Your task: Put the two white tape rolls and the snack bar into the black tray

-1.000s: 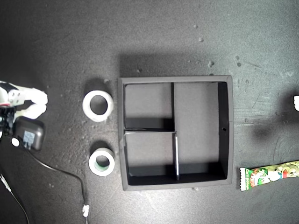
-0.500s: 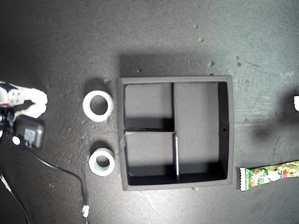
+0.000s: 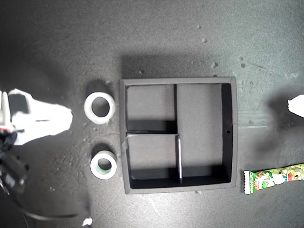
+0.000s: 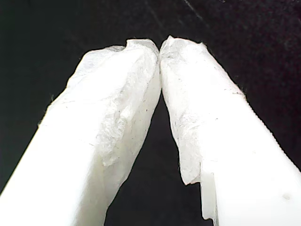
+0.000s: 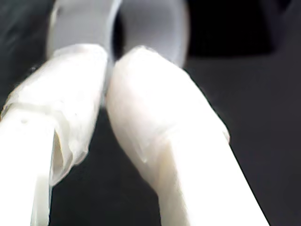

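The black tray sits mid-table, and nothing lies in its compartments. Two white tape rolls lie off its side toward the exterior view's left: the plain-hole roll and, below it, the roll with a greenish core. My second gripper is shut and blurred, its tips a short gap from the plain-hole roll, which shows just ahead as a pale ring. The snack bar lies at the exterior view's lower right. My first gripper is shut at the exterior view's right edge, above bare dark table.
A dark, blurred cable trails under the second arm at the exterior view's lower left, ending by a small white bit. White specks dot the dark mat.
The second arm has swung toward the plain-hole tape roll and is now motion-blurred. The first gripper's tip has come a little further into the exterior view. Rolls, tray and snack bar have not moved.
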### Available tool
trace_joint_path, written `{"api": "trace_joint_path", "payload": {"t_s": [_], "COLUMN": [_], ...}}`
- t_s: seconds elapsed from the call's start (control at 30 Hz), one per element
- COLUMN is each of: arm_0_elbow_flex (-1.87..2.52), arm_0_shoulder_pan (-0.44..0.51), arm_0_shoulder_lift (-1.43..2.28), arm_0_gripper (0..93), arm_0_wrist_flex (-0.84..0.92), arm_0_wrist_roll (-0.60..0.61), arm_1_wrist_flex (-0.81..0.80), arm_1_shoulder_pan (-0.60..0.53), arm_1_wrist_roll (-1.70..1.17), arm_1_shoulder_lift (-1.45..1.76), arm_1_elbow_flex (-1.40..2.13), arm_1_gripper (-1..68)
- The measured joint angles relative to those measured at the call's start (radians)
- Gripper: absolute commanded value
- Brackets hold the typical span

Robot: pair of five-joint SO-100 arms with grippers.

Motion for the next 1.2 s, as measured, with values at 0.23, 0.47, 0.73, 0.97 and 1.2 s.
{"api": "trace_joint_path", "payload": {"t_s": [0.23, 0.47, 0.73, 0.97, 1.2], "arm_0_elbow_flex": [-0.143, -0.400, -0.657, -0.741, -0.887], "arm_0_shoulder_pan": [-0.058, -0.028, -0.026, -0.037, -0.092], "arm_0_shoulder_lift": [-0.078, -0.701, -1.229, -1.419, -1.618], "arm_0_gripper": [16.9, 18.3, 18.0, 17.8, 3.3], "arm_0_wrist_flex": [-0.017, -0.086, -0.120, -0.141, -0.089], "arm_0_wrist_roll": [0.178, 0.215, 0.258, 0.250, 0.225], "arm_1_wrist_flex": [-0.117, -0.147, -0.038, -0.032, -0.032], "arm_1_shoulder_pan": [-0.127, -0.160, -0.137, -0.143, -0.144], "arm_1_wrist_roll": [0.005, 0.057, 0.249, 0.278, 0.344], "arm_1_shoulder_lift": [0.000, 0.000, 0.000, 0.000, 0.000], "arm_1_elbow_flex": [0.000, 0.000, 0.000, 0.000, 0.000], "arm_1_gripper": [-0.2, -0.2, -0.2, -0.2, -0.2]}}
